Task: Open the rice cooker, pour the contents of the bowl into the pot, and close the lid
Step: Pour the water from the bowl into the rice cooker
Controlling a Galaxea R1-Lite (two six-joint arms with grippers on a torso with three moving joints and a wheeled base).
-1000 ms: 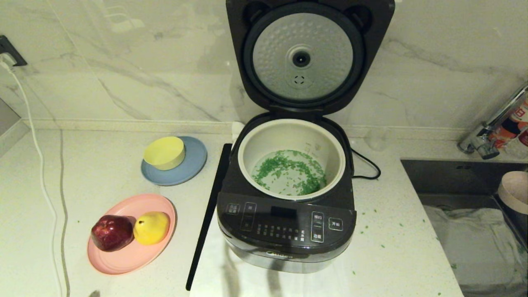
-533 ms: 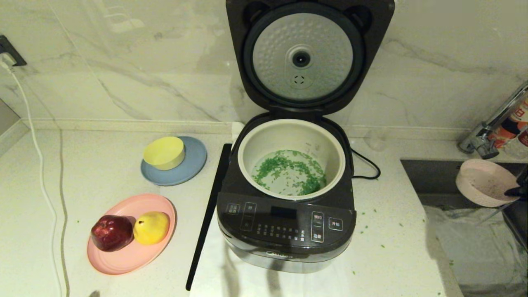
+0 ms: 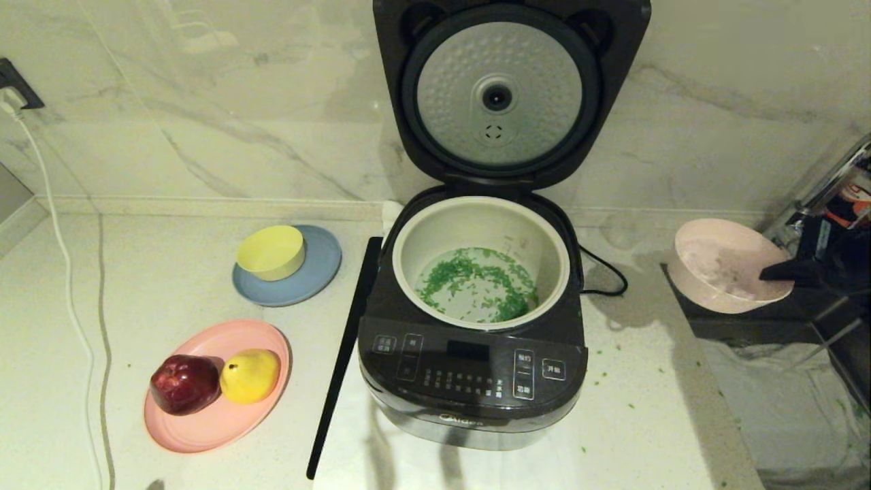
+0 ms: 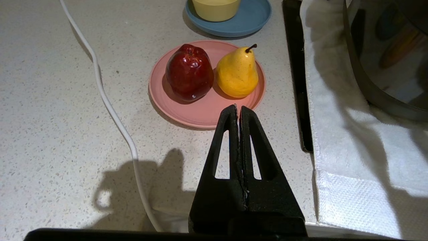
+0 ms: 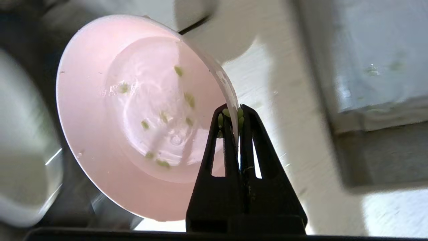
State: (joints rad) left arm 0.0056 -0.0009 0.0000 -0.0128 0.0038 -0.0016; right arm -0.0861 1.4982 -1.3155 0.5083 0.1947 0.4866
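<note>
The dark rice cooker (image 3: 476,381) stands mid-counter with its lid (image 3: 500,95) raised upright, the dimpled silver plate facing me. Inside, the off-white pot (image 3: 435,235) holds a ring of green bits (image 3: 476,282). To the cooker's right, held above the counter's corner by the sink, is the pale pink bowl (image 3: 725,265) (image 5: 133,117), tilted, with water and a few green bits inside. My right gripper (image 3: 779,272) (image 5: 234,115) is shut on the bowl's rim. My left gripper (image 4: 238,108) is shut on nothing, well above the counter near the pink plate.
A pink plate (image 3: 211,422) with a red apple (image 3: 185,383) and yellow pear (image 3: 250,374) sits front left; behind it a yellow bowl (image 3: 271,252) on a blue plate (image 3: 320,269). A black bar (image 3: 343,354) lies left of the cooker. Sink (image 3: 782,401) and tap right. Green bits are scattered on the counter.
My right gripper has carried the pink bowl up from low over the sink, leftward and toward the wall, nearer the cooker. The cooker and left side have not changed.
</note>
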